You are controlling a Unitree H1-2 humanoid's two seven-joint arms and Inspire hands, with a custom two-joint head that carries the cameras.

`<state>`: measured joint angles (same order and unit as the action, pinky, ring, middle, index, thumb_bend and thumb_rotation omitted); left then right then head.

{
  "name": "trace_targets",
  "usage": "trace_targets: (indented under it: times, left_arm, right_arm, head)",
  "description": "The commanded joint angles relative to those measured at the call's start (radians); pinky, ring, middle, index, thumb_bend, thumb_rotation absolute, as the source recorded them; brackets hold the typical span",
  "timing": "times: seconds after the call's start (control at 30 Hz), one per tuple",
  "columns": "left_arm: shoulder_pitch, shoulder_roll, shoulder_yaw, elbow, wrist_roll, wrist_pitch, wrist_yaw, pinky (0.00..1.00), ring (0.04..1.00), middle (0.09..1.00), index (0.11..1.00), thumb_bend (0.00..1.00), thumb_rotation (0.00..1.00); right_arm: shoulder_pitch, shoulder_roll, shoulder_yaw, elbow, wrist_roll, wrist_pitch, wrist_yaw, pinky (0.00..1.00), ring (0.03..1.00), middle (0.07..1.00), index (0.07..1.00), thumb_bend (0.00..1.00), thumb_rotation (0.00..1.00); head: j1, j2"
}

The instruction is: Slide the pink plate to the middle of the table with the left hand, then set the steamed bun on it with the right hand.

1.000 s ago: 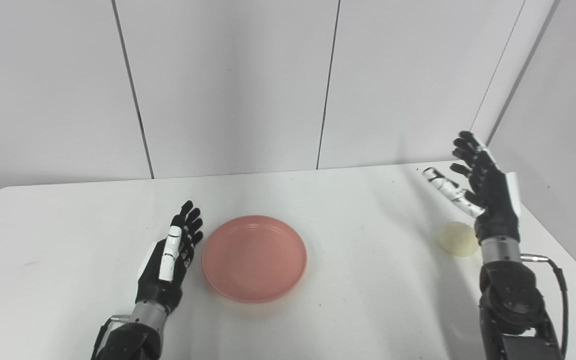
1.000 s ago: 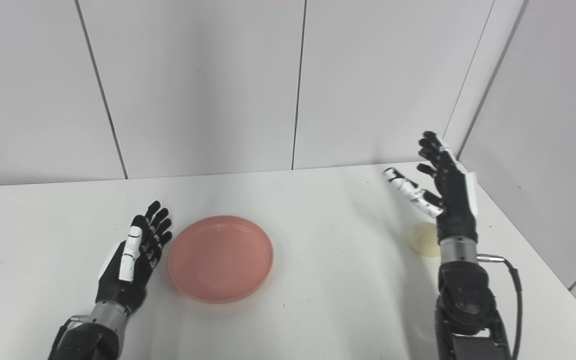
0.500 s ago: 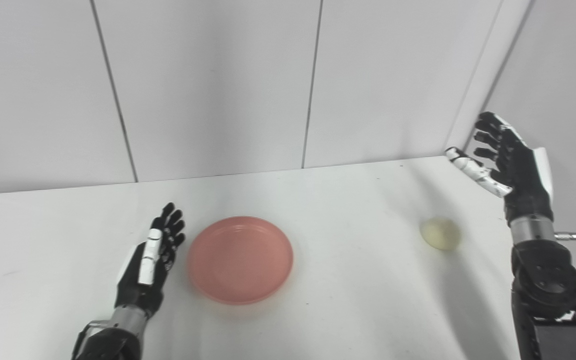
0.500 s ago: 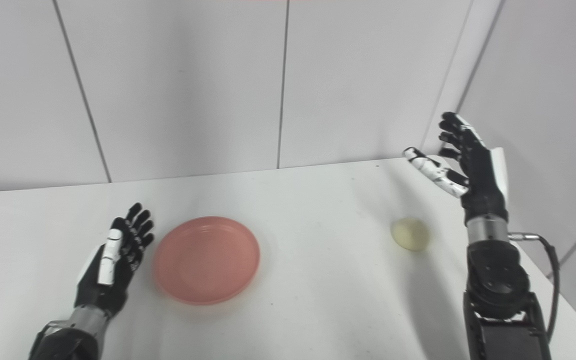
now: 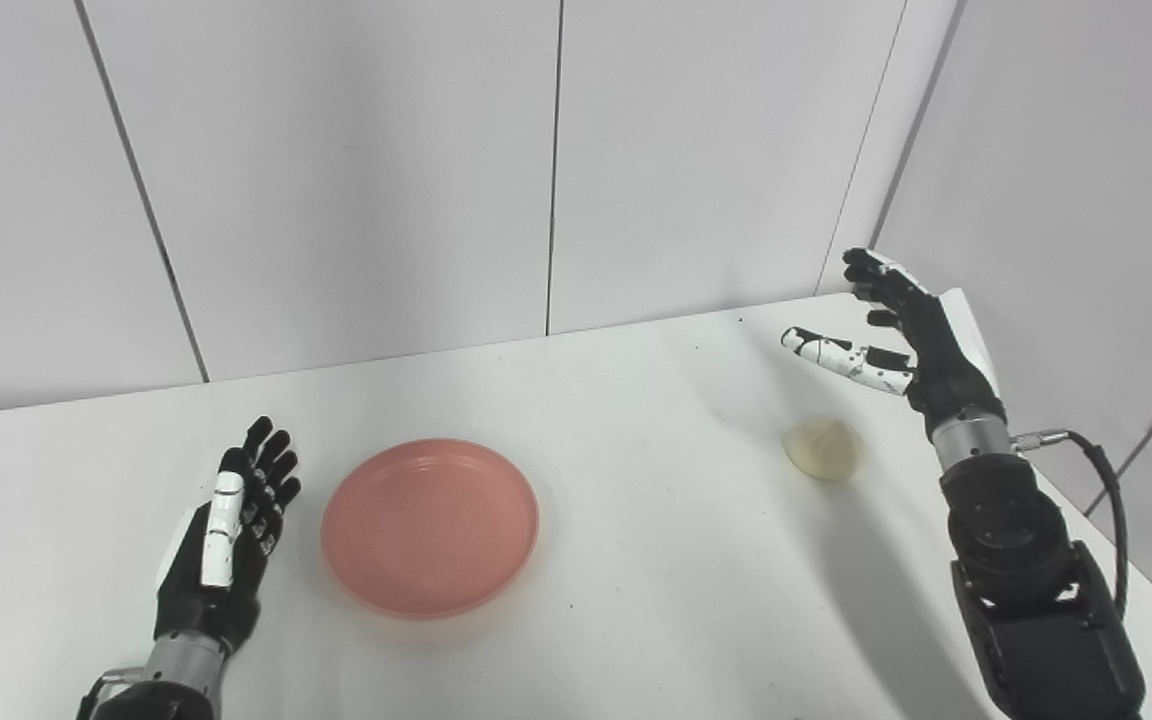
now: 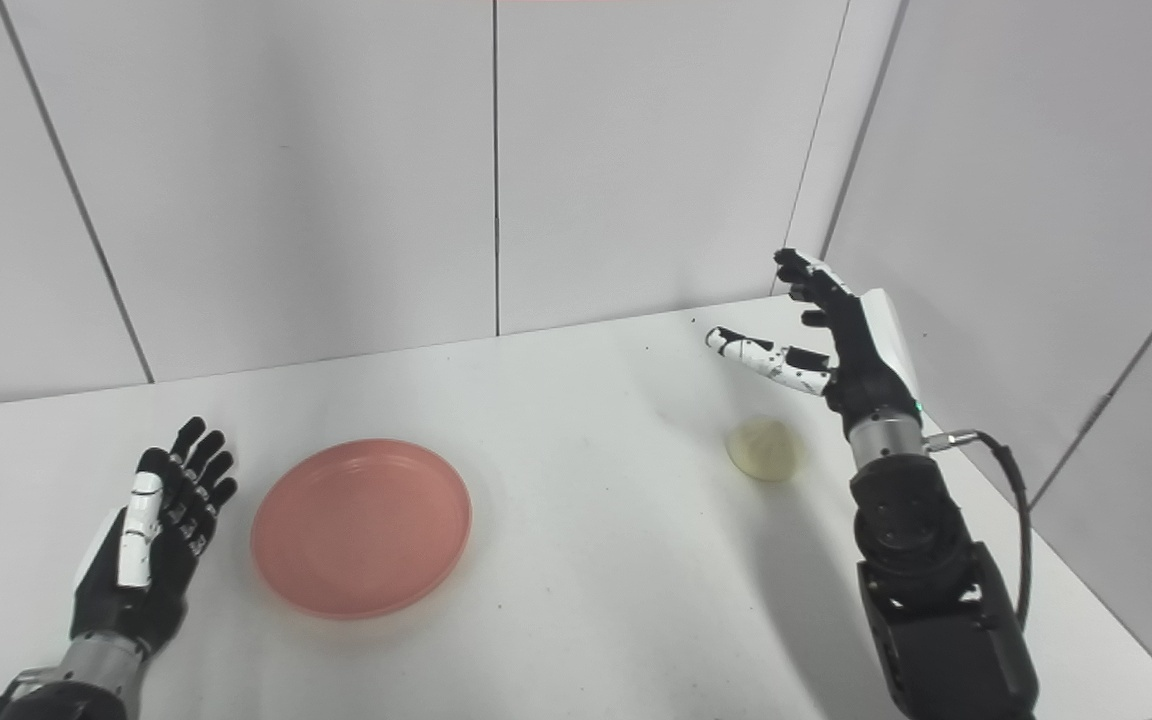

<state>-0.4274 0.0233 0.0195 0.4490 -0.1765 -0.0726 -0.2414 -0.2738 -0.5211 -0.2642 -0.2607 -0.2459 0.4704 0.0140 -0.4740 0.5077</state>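
The pink plate (image 5: 431,525) lies flat on the white table (image 5: 636,500), left of centre, with nothing on it. My left hand (image 5: 228,535) rests open just to the plate's left, palm towards it, a small gap between them. The pale steamed bun (image 5: 823,449) sits on the table at the right. My right hand (image 5: 911,330) hovers open above and a little behind the bun, fingers spread, thumb pointing left, not touching it.
Grey wall panels (image 5: 556,160) stand behind the table and along its right side. The table's right edge (image 6: 1086,600) runs close beside my right forearm (image 5: 1026,580).
The camera has turned right, shifting the whole scene left. My right hand has come down and forward over the bun. The left hand and plate hold their places.
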Motion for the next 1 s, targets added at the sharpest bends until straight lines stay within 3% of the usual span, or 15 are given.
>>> trace_targets:
  times: [0.0, 0.1, 0.17, 0.33, 0.7, 0.97]
  left_arm:
    - [0.02, 0.016, 0.006, 0.032, -0.014, 0.021, -0.011, 1.0, 1.0, 1.0, 1.0, 0.63, 1.0]
    - [0.019, 0.018, 0.008, 0.036, -0.012, 0.022, -0.011, 1.0, 1.0, 1.0, 1.0, 0.64, 1.0]
    - [0.019, 0.021, 0.008, 0.037, -0.009, 0.024, -0.01, 1.0, 1.0, 1.0, 1.0, 0.64, 1.0]
    - [0.019, 0.022, 0.008, 0.032, -0.007, 0.028, -0.007, 1.0, 1.0, 1.0, 1.0, 0.64, 1.0]
    - [0.02, 0.022, 0.008, 0.025, -0.016, 0.034, -0.01, 1.0, 1.0, 1.0, 1.0, 0.64, 1.0]
    - [0.022, 0.021, 0.005, 0.016, -0.014, 0.04, -0.008, 1.0, 1.0, 1.0, 1.0, 0.63, 1.0]
  right_arm:
    - [-0.02, -0.028, -0.005, -0.027, -0.037, -0.001, 0.017, 0.74, 0.813, 0.838, 0.844, 0.74, 0.29]
    - [-0.02, -0.029, 0.002, -0.013, -0.112, -0.001, 0.059, 0.72, 0.805, 0.836, 0.847, 0.81, 0.27]
    - [-0.025, -0.02, -0.003, -0.006, -0.171, -0.001, 0.097, 0.72, 0.812, 0.844, 0.854, 0.84, 0.31]
    - [-0.036, 0.007, -0.025, 0.0, -0.265, -0.001, 0.18, 0.75, 0.845, 0.876, 0.875, 0.85, 0.34]
    - [-0.043, -0.017, 0.004, 0.054, -0.317, -0.001, 0.258, 0.8, 0.914, 0.926, 0.891, 0.84, 0.27]
    - [-0.048, 0.003, -0.001, 0.082, -0.38, -0.001, 0.296, 0.84, 0.929, 0.921, 0.868, 0.83, 0.23]
  head:
    - [-0.004, 0.0]
    - [-0.008, 0.0]
    - [-0.01, -0.002]
    - [-0.011, -0.004]
    - [-0.014, -0.004]
    - [-0.011, -0.005]
